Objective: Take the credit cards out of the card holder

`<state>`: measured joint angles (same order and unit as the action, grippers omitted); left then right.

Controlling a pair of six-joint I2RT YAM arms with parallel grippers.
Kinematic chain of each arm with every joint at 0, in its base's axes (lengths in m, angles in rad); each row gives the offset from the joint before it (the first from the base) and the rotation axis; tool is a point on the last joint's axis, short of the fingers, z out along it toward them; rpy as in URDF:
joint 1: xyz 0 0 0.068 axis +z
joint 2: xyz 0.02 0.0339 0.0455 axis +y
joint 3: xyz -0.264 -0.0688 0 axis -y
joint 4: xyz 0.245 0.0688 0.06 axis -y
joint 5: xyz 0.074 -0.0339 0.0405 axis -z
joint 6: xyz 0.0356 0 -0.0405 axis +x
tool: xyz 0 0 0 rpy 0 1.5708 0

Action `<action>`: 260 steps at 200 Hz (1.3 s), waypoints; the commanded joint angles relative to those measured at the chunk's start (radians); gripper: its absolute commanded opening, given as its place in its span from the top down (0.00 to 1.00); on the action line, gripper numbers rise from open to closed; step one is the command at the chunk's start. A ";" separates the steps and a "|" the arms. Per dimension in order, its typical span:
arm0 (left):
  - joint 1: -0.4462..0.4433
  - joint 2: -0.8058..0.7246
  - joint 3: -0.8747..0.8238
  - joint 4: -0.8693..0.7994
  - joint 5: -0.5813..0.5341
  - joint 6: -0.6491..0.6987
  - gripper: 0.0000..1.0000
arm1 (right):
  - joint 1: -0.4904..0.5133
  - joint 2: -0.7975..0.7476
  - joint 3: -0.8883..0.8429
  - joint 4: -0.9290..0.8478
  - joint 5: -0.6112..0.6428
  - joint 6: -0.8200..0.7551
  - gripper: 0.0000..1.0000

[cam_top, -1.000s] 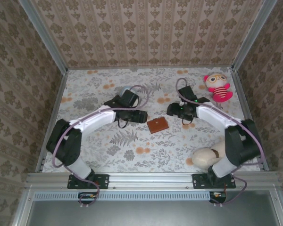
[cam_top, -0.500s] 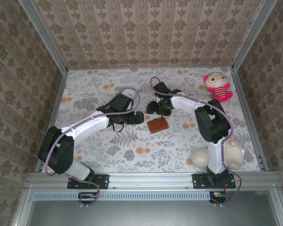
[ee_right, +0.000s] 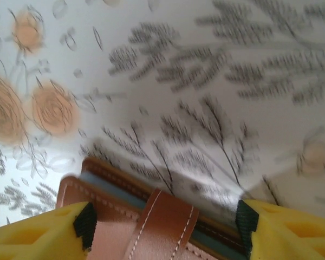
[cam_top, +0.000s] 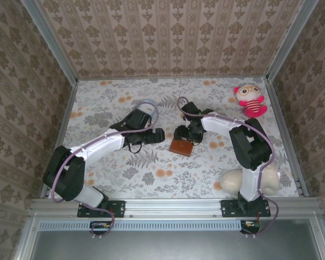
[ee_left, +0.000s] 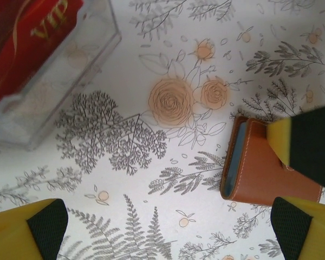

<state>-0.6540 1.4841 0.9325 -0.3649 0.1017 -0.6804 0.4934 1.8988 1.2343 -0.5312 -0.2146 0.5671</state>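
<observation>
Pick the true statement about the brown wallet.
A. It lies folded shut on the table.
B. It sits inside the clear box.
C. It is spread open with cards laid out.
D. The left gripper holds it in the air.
A: the wallet lies flat on the table, folded, with just a thin blue edge showing between its brown covers.

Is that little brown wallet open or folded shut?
Folded shut. The card holder lies flat, brown covers together, strap across them, only a thin blue edge showing between.
</observation>
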 commanded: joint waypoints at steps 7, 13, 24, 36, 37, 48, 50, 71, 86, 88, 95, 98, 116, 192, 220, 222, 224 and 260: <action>-0.005 -0.028 -0.101 0.105 0.125 -0.193 0.02 | 0.004 -0.096 -0.086 0.010 -0.094 0.055 0.25; -0.010 -0.029 -0.125 0.140 0.150 -0.223 0.03 | 0.004 -0.111 -0.105 0.029 -0.111 0.068 0.24; -0.024 -0.032 -0.154 0.182 0.173 -0.269 0.05 | 0.006 -0.136 -0.143 0.056 -0.146 0.094 0.24; -0.045 -0.032 -0.170 0.209 0.186 -0.295 0.06 | 0.012 -0.159 -0.181 0.091 -0.181 0.125 0.24; -0.047 -0.032 -0.170 0.209 0.186 -0.296 0.06 | 0.013 -0.161 -0.184 0.096 -0.184 0.127 0.24; -0.064 -0.026 -0.166 0.210 0.192 -0.299 0.08 | 0.019 -0.175 -0.213 0.134 -0.222 0.150 0.24; -0.067 -0.025 -0.166 0.210 0.193 -0.300 0.09 | 0.021 -0.176 -0.217 0.140 -0.229 0.153 0.24; -0.077 -0.006 -0.165 0.229 0.211 -0.310 0.14 | 0.029 -0.175 -0.255 0.219 -0.307 0.191 0.26; -0.077 0.008 -0.171 0.258 0.226 -0.320 0.18 | 0.028 -0.167 -0.260 0.234 -0.319 0.200 0.28; -0.078 0.011 -0.171 0.260 0.228 -0.321 0.18 | 0.028 -0.168 -0.259 0.233 -0.317 0.198 0.28; -0.078 0.021 -0.168 0.266 0.237 -0.321 0.20 | 0.029 -0.172 -0.257 0.224 -0.301 0.192 0.29; -0.076 0.024 -0.166 0.268 0.242 -0.320 0.20 | 0.029 -0.175 -0.256 0.218 -0.292 0.189 0.29; -0.077 0.050 -0.161 0.291 0.278 -0.314 0.28 | 0.028 -0.208 -0.249 0.175 -0.216 0.160 0.30; -0.073 0.132 -0.153 0.370 0.323 -0.339 0.41 | 0.028 -0.224 -0.242 0.103 -0.086 0.093 0.42; -0.073 0.162 -0.159 0.410 0.335 -0.368 0.45 | 0.028 -0.197 -0.233 0.103 -0.086 0.088 0.52; -0.072 0.164 -0.160 0.413 0.337 -0.369 0.45 | 0.028 -0.195 -0.233 0.103 -0.087 0.088 0.53; -0.072 0.167 -0.160 0.416 0.339 -0.372 0.46 | 0.028 -0.193 -0.233 0.104 -0.086 0.088 0.53; -0.069 0.196 -0.157 0.434 0.364 -0.367 0.48 | 0.028 -0.153 -0.236 0.128 -0.099 0.093 0.58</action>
<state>-0.7315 1.6600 0.7635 0.0406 0.4313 -1.0363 0.5179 1.7119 0.9848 -0.3943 -0.3202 0.6601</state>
